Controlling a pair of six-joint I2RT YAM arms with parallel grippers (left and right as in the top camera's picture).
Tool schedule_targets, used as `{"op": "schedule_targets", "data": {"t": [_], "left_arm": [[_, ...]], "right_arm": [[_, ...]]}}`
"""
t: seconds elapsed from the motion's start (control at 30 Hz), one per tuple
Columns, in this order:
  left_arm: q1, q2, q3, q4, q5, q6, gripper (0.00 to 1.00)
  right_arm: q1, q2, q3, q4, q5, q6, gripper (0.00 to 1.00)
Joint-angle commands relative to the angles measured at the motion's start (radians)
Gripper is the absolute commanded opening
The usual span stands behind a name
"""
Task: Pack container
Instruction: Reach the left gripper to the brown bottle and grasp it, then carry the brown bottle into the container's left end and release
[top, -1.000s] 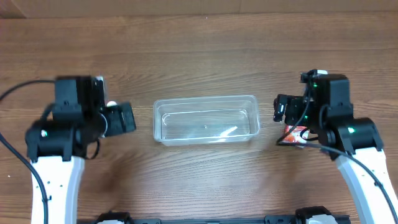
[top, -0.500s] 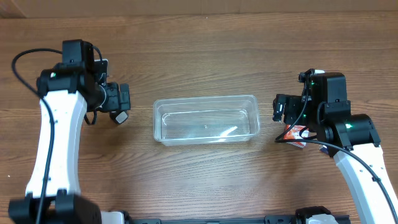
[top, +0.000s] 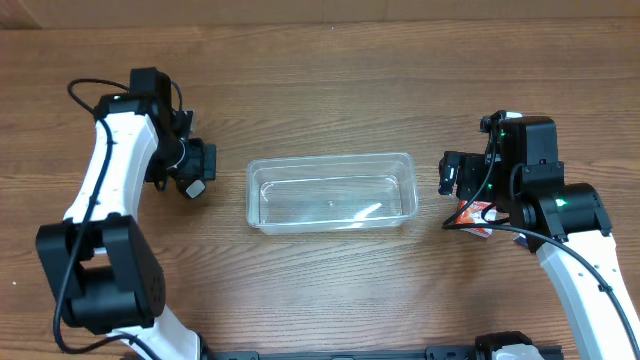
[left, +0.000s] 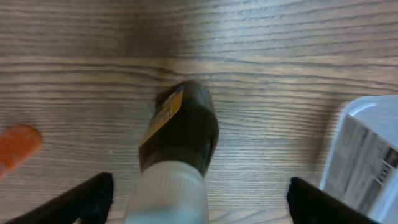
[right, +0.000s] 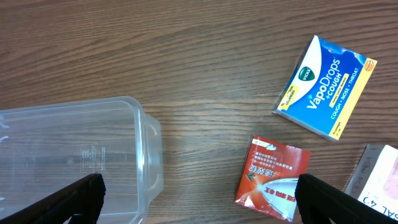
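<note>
The clear plastic container (top: 330, 192) stands empty at the table's middle; its corner shows in the left wrist view (left: 367, 155) and its end in the right wrist view (right: 68, 155). A dark bottle (left: 183, 134) with a white cap and yellow label lies on the wood left of it (top: 192, 188). My left gripper (left: 199, 202) (top: 197, 163) is open, its fingers wide either side of the bottle's cap, not touching it; overhead it is left of the container. My right gripper (right: 199, 199) (top: 452, 175) is open and empty, just right of the container.
A red sachet (right: 273, 177) lies right of the container, a blue VapoDrops box (right: 326, 87) beyond it, and a pale box (right: 379, 180) at the frame's right edge. The sachet also shows overhead (top: 470, 215). An orange object (left: 18, 146) lies left of the bottle.
My left arm has swung toward the table's far side and its gripper now sits at the bottle. The right arm and the container have not moved.
</note>
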Motion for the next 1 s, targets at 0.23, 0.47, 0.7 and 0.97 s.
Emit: {"op": "schedule_targets", "data": {"t": [0.23, 0.47, 0.7, 0.97], "left_arm": [[0.003, 0.024, 0.017, -0.008, 0.0, 0.007, 0.56], [0.003, 0.024, 0.017, -0.023, -0.008, 0.008, 0.29], [0.003, 0.023, 0.023, -0.029, -0.01, 0.006, 0.06], [-0.022, -0.055, 0.227, -0.172, 0.018, -0.128, 0.04]], "right_arm": [[-0.002, -0.004, 0.037, 0.005, 0.02, -0.004, 1.0], [-0.002, 0.004, 0.037, 0.005, 0.02, -0.004, 1.0], [-0.002, 0.01, 0.037, 0.005, 0.02, -0.004, 1.0], [-0.002, -0.012, 0.048, -0.019, 0.031, -0.004, 1.0]]}}
